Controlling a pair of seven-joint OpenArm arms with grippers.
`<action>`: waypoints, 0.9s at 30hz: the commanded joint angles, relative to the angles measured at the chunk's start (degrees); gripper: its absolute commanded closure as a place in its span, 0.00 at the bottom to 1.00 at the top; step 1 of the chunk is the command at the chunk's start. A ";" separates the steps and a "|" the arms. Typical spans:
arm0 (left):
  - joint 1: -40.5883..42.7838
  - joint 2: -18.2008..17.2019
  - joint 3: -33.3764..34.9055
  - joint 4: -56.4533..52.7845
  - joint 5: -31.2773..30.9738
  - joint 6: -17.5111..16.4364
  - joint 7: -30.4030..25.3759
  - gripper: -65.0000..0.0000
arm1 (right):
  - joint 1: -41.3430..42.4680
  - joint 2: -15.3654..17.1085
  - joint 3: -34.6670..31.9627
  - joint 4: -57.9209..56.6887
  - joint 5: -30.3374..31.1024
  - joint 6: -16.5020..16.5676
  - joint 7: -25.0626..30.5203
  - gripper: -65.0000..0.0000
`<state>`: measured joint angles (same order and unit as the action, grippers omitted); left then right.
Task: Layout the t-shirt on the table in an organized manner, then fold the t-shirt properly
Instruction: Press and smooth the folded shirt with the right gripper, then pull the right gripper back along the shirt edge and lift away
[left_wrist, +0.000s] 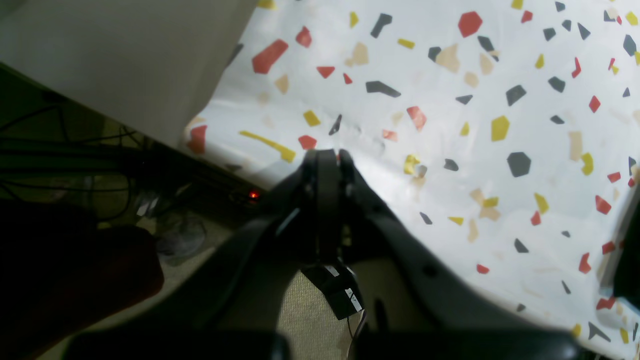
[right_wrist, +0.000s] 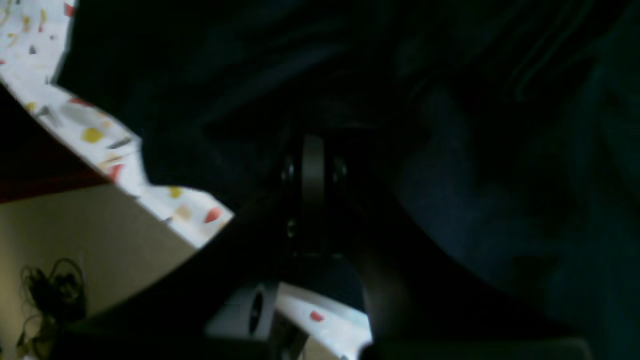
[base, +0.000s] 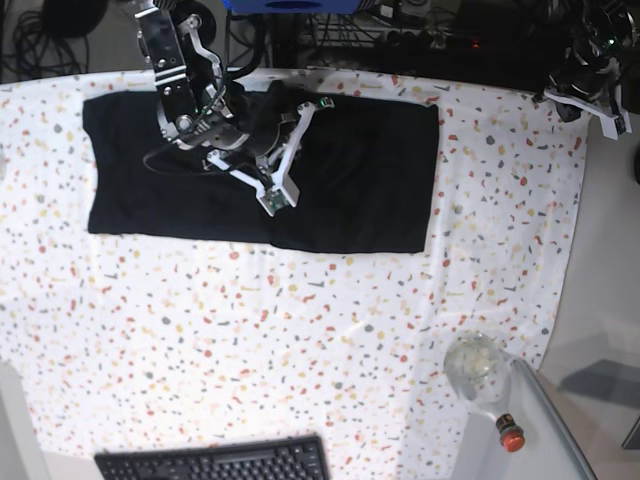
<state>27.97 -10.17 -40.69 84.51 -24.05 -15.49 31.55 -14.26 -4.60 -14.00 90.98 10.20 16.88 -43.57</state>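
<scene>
The right gripper (right_wrist: 312, 150) is clamped on the t-shirt (base: 350, 170) at eleven o'clock. The fabric should be lifted evenly. The left gripper (left_wrist: 327, 157) is closed, empty.

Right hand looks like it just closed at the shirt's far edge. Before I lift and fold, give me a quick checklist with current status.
1. Right hand shut at the far edge of the t-shirt: ok.
2. Cloth actually pinched between its fingers: cannot tell, the right wrist view is too dark.
3. T-shirt laid out flat on the table: mostly ok, a flat dark rectangle, bunched slightly around the right arm.
4. Left hand shut and empty, parked over the table's corner away from the shirt: ok.
5. Bottle and keyboard on the near side, apart from the shirt: ok.
</scene>
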 joint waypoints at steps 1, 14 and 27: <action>0.39 -0.86 -0.41 0.81 -0.25 -0.21 -0.83 1.00 | 0.24 -0.19 -0.02 2.08 0.40 0.21 0.10 1.00; 0.21 -0.86 -0.41 0.81 -0.25 -0.21 -0.83 1.00 | 0.50 1.83 -0.02 6.12 0.13 -1.63 -5.79 1.00; 0.03 -0.86 -0.15 0.72 -0.25 -0.21 -0.83 1.00 | -0.73 3.41 0.07 6.82 0.40 -7.70 -9.92 1.00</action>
<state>27.79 -10.17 -40.47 84.51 -24.05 -15.46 31.55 -15.49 -1.04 -14.00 96.40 10.39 9.41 -54.08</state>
